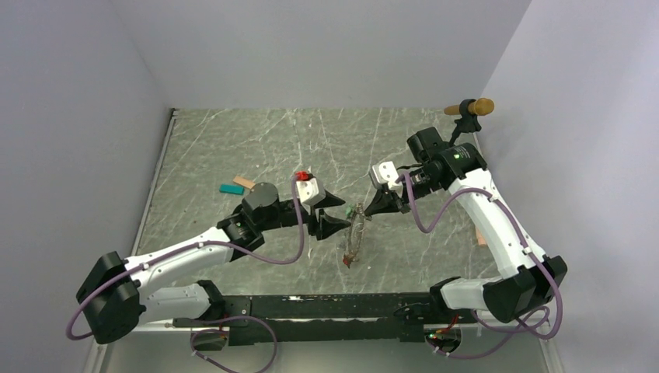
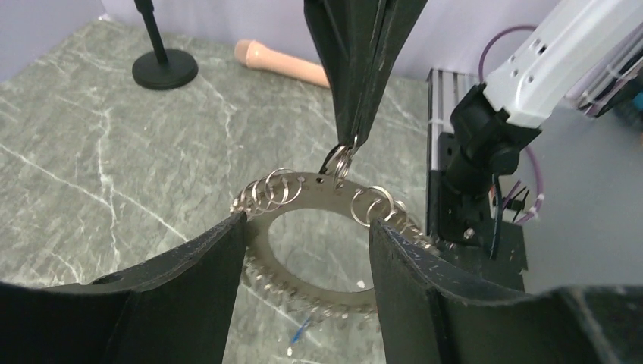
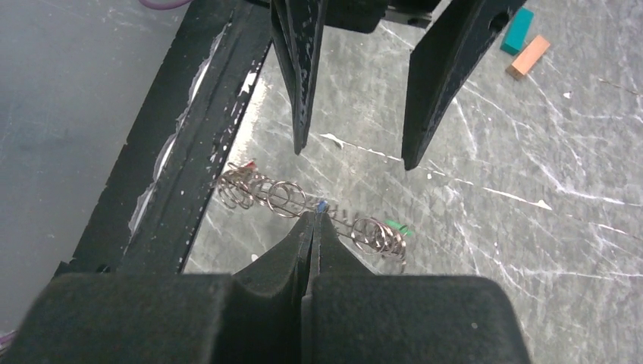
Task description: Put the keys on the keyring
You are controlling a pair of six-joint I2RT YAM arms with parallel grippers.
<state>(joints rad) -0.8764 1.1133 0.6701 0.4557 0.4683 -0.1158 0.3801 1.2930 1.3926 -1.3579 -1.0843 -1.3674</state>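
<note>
The keyring (image 1: 356, 231) hangs above the table as a flat metal loop (image 2: 318, 186) strung with many small wire rings. My right gripper (image 1: 370, 210) is shut on one small ring at its top, its tips (image 2: 349, 140) pinched together. My left gripper (image 2: 307, 224) is open, its fingers pointing at the loop but still short of it. In the right wrist view the keyring (image 3: 286, 199) runs edge-on past my shut right gripper (image 3: 314, 217). Tiny keys show on it: a blue key (image 3: 321, 205), a green key (image 3: 396, 225) and a red tip (image 3: 247, 164).
A teal block (image 1: 231, 189) and a tan block (image 1: 244, 183) lie behind the left arm. A black round-based stand (image 2: 164, 70) and a tan handle (image 2: 279, 62) sit at the far right corner. The black base rail (image 1: 326, 307) runs along the near edge.
</note>
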